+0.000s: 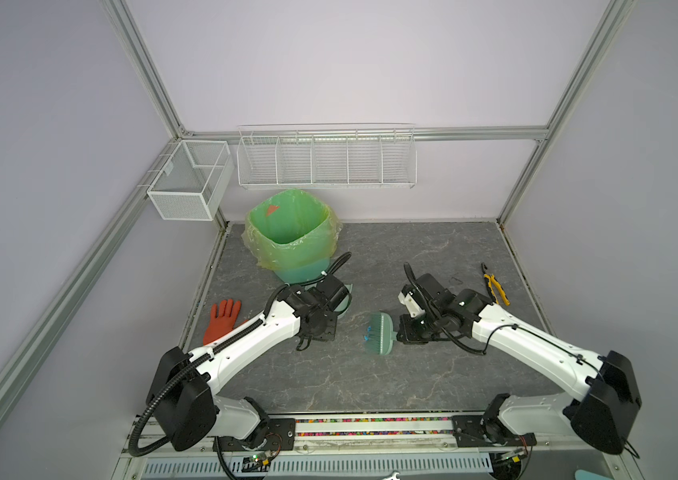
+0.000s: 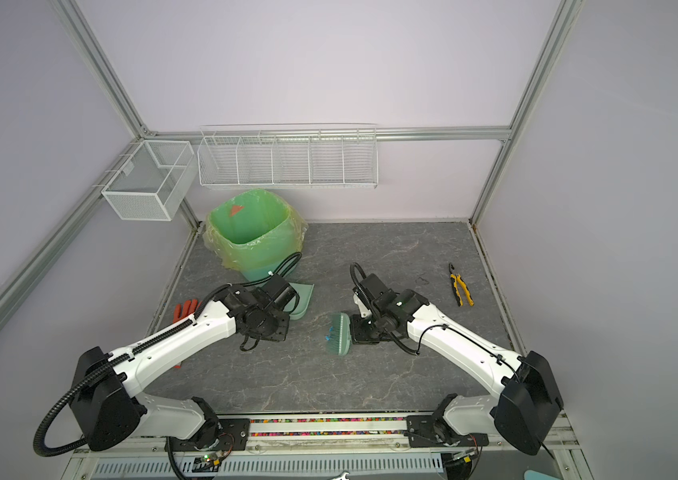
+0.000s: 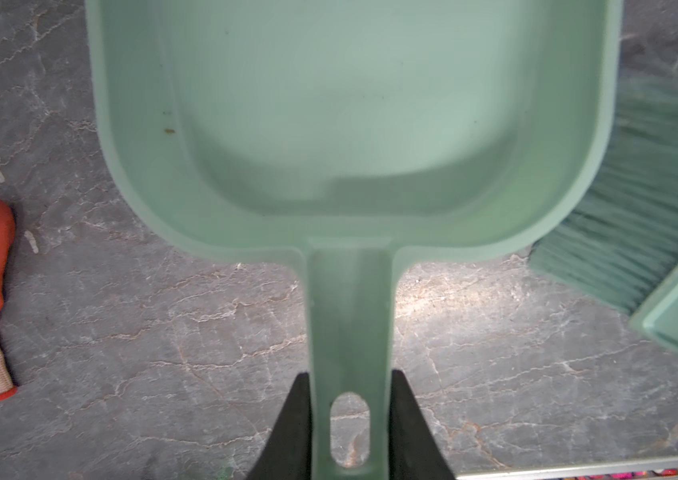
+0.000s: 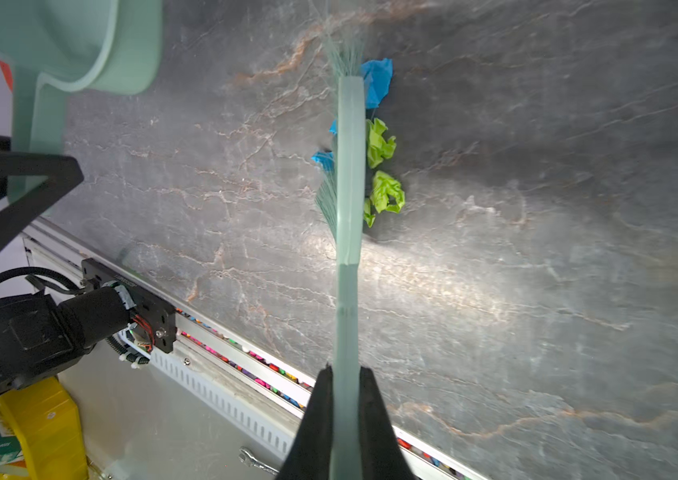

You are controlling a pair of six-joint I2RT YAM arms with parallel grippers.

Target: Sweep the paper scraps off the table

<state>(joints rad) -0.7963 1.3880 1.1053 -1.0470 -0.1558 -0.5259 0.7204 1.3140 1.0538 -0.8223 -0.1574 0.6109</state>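
Several paper scraps lie on the dark marbled table (image 1: 370, 382) against the bristles of a mint-green brush (image 1: 381, 338). In the right wrist view blue scraps (image 4: 379, 81) and lime green scraps (image 4: 387, 193) sit beside the brush head (image 4: 347, 166). In both top views only tiny blue bits (image 2: 330, 332) show. My right gripper (image 4: 345, 374) is shut on the brush handle. My left gripper (image 3: 350, 399) is shut on the handle of a mint-green dustpan (image 3: 350, 104), whose pan is empty. The dustpan (image 1: 345, 305) is left of the brush and apart from it.
A bin with a green liner (image 1: 291, 232) stands at the back left, just behind the left wrist. An orange-red glove (image 1: 221, 324) lies at the left edge. Yellow-handled pliers (image 1: 495, 286) lie at the right. White wire baskets (image 1: 325, 158) hang on the back wall.
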